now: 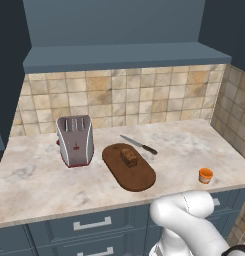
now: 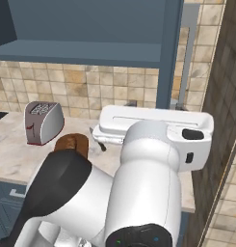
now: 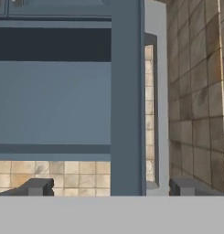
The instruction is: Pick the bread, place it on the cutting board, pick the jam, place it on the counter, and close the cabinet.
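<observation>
Hiding much of the cutting board (image 2: 71, 143), the arm leaves its hand (image 3: 111, 186) wide open, empty

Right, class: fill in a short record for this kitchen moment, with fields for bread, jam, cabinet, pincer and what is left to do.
bread: lies on the cutting board
jam: stands on the counter, right of the board
cabinet: door open, seen edge-on
pincer: open, holding nothing, its tips either side of the door edge
left to do: close the cabinet
</observation>
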Robot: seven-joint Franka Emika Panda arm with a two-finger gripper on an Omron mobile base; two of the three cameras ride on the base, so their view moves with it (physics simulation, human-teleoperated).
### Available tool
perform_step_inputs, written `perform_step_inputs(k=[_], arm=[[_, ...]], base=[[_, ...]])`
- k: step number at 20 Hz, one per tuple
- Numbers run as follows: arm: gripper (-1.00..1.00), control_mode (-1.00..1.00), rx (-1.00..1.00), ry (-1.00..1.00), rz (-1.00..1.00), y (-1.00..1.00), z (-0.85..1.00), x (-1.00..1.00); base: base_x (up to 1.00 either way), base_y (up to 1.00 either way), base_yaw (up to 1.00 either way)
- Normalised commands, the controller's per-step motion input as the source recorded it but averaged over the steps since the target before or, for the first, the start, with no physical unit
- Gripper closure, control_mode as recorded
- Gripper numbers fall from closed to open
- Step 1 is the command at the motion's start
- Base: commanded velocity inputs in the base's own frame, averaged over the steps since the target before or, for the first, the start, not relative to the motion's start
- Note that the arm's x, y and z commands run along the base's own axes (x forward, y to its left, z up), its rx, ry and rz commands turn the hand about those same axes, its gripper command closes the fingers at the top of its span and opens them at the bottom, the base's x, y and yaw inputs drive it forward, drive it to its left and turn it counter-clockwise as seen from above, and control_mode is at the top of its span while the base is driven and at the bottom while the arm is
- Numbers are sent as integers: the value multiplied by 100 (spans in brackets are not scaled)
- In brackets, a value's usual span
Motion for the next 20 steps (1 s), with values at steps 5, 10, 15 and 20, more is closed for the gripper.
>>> perform_step_inputs(k=[5, 10, 15, 20], arm=[[-100, -100, 0, 0, 2, 0, 0, 12], [-100, -100, 0, -1, 1, -1, 0, 8], [-100, -100, 0, -6, 0, -23, 0, 0], [-100, -100, 0, -4, 0, -19, 0, 1]], base=[[0, 0, 0], [0, 0, 0], [0, 0, 0], [0, 0, 0]])
